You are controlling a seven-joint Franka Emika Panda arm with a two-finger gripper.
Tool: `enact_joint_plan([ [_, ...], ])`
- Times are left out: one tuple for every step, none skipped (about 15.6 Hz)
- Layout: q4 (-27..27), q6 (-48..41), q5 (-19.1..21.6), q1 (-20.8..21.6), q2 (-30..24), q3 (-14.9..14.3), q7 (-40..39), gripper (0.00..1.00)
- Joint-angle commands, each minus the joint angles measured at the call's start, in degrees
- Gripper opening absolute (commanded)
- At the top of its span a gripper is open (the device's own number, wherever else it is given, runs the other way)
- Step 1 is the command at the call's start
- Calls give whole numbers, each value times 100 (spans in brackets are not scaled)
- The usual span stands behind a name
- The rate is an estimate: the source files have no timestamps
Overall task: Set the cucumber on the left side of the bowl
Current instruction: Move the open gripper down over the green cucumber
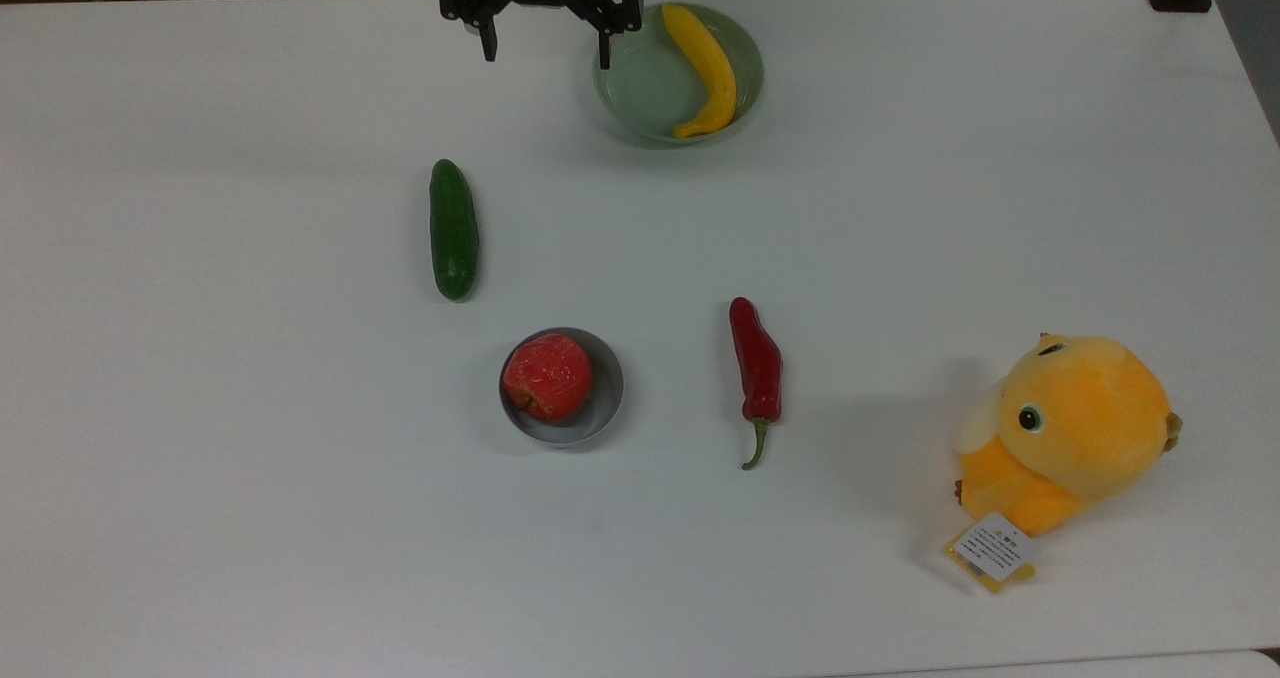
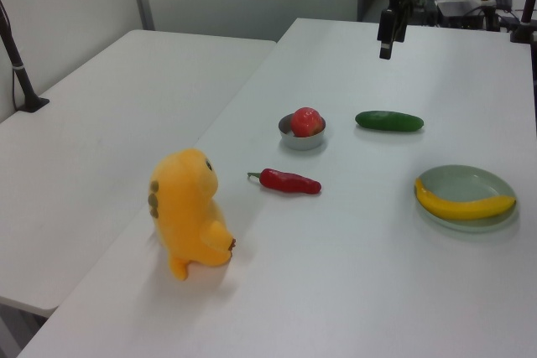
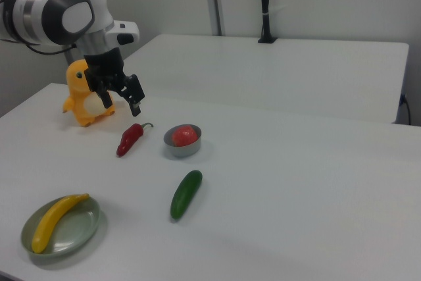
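Observation:
The dark green cucumber (image 1: 453,230) lies flat on the white table, up and to the left of the bowl in the top view. The small grey metal bowl (image 1: 611,399) holds a red apple (image 1: 547,376). My gripper (image 1: 546,58) hangs open and empty at the top view's upper edge, well away from the cucumber and beside the pale dish's left rim. In the left view the gripper (image 2: 386,46) hovers above the table behind the cucumber (image 2: 389,121) and the bowl (image 2: 302,141). In the right view the gripper (image 3: 123,106) is left of the bowl (image 3: 183,149); the cucumber (image 3: 186,193) lies nearer the camera.
A pale green shallow dish (image 1: 650,98) holds a yellow curved fruit (image 1: 708,68). A red chili (image 1: 757,363) lies right of the bowl in the top view. An orange plush toy (image 1: 1070,433) with a tag sits at the top view's lower right.

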Motion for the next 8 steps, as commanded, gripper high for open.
enact_joint_plan([
  [68, -111, 118, 10, -11, 15, -88, 100],
  [77, -101, 119, 1, -11, 15, -87, 100],
  [77, -101, 119, -8, -11, 15, -87, 100],
  [77, -101, 119, 1, -20, 15, -87, 100],
  [77, -101, 119, 1, -28, 15, -87, 100],
  [77, -101, 119, 9, -20, 15, -87, 100],
  [77, -93, 119, 9, -11, 15, -87, 100],
  [85, -92, 110, 18, 15, 15, -87, 100],
])
